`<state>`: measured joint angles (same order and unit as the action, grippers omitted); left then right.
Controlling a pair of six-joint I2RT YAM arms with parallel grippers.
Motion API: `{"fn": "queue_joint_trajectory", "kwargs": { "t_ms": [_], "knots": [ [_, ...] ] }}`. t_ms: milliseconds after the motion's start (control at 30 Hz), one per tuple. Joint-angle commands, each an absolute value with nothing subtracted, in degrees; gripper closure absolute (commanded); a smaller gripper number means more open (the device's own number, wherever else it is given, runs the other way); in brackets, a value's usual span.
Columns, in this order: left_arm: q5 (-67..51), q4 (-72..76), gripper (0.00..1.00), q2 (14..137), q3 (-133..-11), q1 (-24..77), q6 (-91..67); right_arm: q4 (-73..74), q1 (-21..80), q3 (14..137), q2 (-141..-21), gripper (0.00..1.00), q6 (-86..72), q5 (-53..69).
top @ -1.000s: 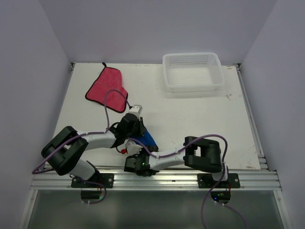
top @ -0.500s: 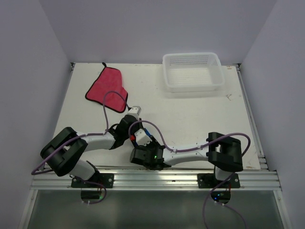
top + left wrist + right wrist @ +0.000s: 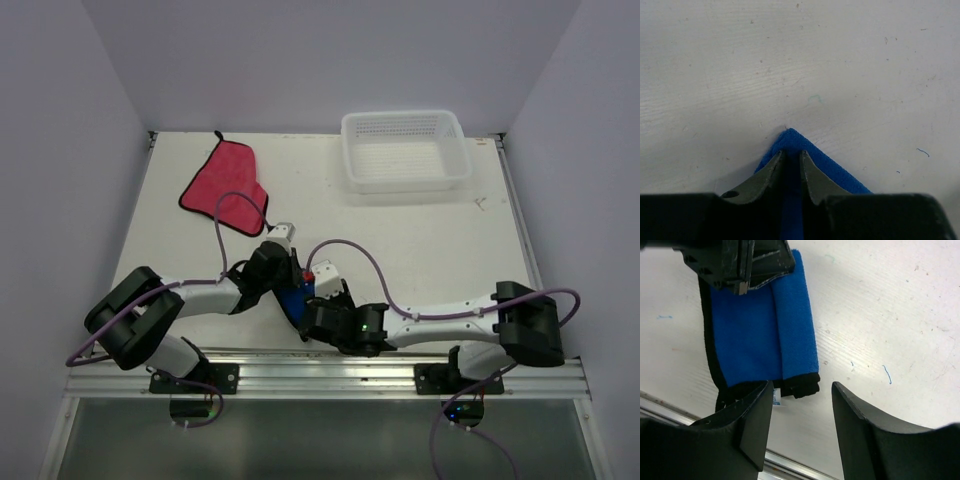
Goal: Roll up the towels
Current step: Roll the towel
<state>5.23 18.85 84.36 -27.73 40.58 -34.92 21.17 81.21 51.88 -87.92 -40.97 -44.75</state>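
Swinging outward since a second ago, the right arm's elbow is reaching far right, and the right tool is standing with fingers apart — wider than before — over the dark-edged end of the blue towel. The left tool is clamping that towel's partly rolled fold (near the worktop's front edge). The pink towel is lying spread out, far left.

White basket (mesh) on table, far right.
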Motion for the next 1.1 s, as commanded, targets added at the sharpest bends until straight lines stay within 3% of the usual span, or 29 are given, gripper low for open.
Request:
{"fn": "queue_joint_trajectory", "kwargs": {
  "t_ms": [0, 167, 400, 800, 1067],
  "knots": [
    [9.23, 13.62, 0.79, 85.17, -25.4, 39.99, -34.1, 15.83, 79.98, 48.7, -80.96, 0.46, -44.91, -43.86],
    [9.23, 13.62, 0.79, 85.08, -25.31, 39.9, -34.1, 8.9, 73.05, 42.02, -73.84, 0.44, -47.63, -31.87],
    [9.23, 13.8, 0.79, 84.9, -25.14, 39.9, -34.01, -2.54, 62.32, 33.67, -74.26, 0.45, -54.66, -13.39],
    [9.14, 13.89, 0.79, 85.08, -25.22, 39.9, -34.01, -9.31, 60.29, 29.18, -78.66, 0.47, -58.09, -8.44],
    [8.97, 13.89, 0.79, 84.99, -25.14, 39.9, -33.93, -12.91, 60.29, 27.07, -80.77, 0.79, -55.82, -9.32]
  ]
}}
